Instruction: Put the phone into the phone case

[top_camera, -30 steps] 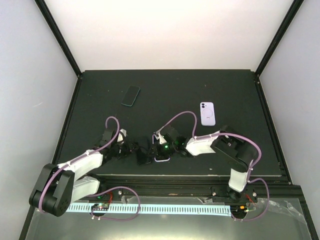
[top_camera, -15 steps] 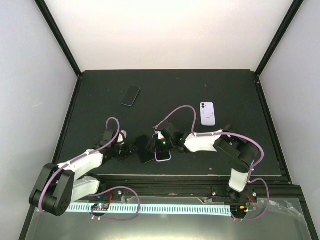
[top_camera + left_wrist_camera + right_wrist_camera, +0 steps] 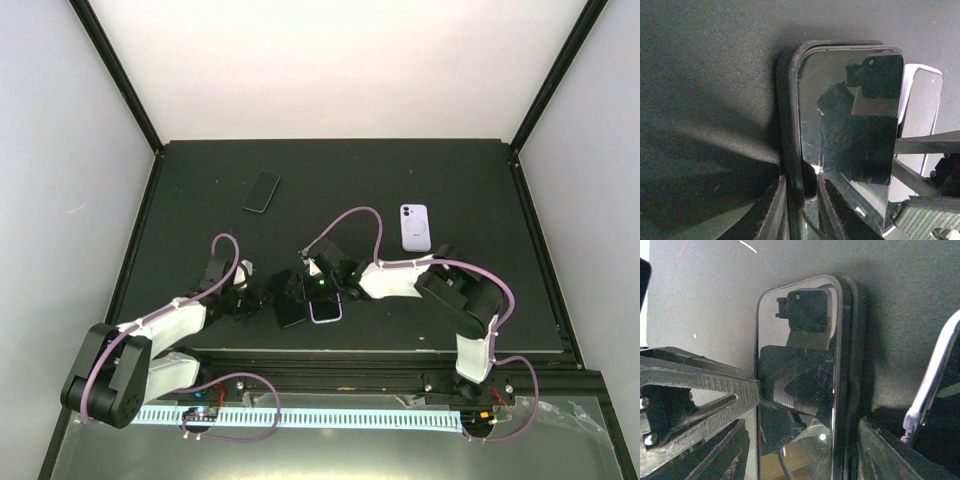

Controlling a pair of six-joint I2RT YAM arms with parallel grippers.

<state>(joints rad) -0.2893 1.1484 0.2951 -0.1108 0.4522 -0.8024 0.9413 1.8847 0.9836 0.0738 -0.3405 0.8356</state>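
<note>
A black phone case (image 3: 291, 303) with a glossy dark phone (image 3: 850, 130) lying in it sits near the table's front edge. My left gripper (image 3: 262, 298) is closing on the case's long rim (image 3: 788, 125), one finger on each side of that wall. My right gripper (image 3: 308, 288) is over the case's other end. In the right wrist view its jaws (image 3: 802, 440) stand wide, one on each side of the cased phone (image 3: 797, 390), so it is open. A second phone with a lilac rim (image 3: 325, 311) lies flat just to the right, also in the left wrist view (image 3: 920, 115).
A lilac case or phone back (image 3: 415, 227) lies at the middle right. A dark phone with a teal edge (image 3: 262, 191) lies at the back left. The table's front edge (image 3: 330, 350) is close behind both grippers.
My right gripper has moved slightly toward the back, still over the black case. The black case has shifted slightly. My left gripper is only now closing on the rim.
</note>
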